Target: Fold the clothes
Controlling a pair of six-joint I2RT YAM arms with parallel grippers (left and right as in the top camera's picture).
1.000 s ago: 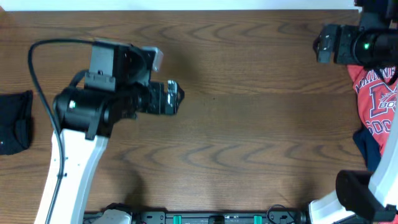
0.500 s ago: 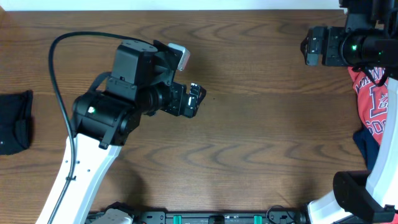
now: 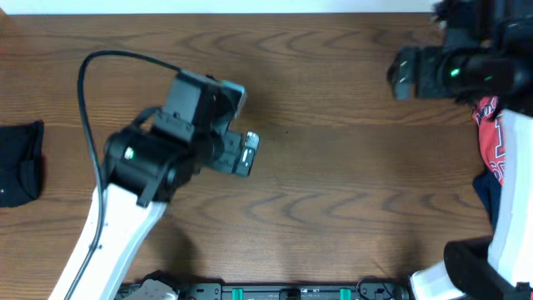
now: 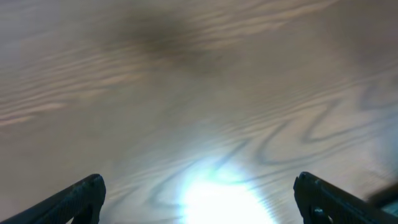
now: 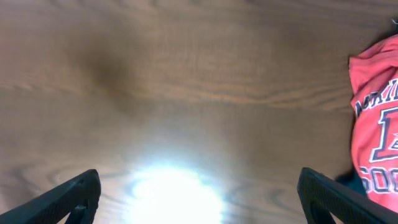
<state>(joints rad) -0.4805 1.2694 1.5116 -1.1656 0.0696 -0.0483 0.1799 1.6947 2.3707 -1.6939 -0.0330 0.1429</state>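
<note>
From my left claw (image 3: 246, 155), black shirt (image 3: 21, 162) lies at 9 o'clock, well apart, bunched at table (image 3: 333, 208) edge; my own arm between. My left claw spread wide, holding nothing. My right claw (image 3: 401, 73) same, at table's 2 o'clock; red shirt (image 3: 490, 142), navy garment (image 3: 487, 196) at 3 o'clock edge.

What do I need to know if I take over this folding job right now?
Left pincer: open, empty, over bare table, left of centre.
Right pincer: open, empty, over the far right part.
Black T-shirt: compact bundle at the left edge, untouched; neatly folded or not, cannot tell.
Red T-shirt and navy garment: heaped at the right edge, not the job's.
Left to do: check the black shirt's fold, redo if loose.
</note>
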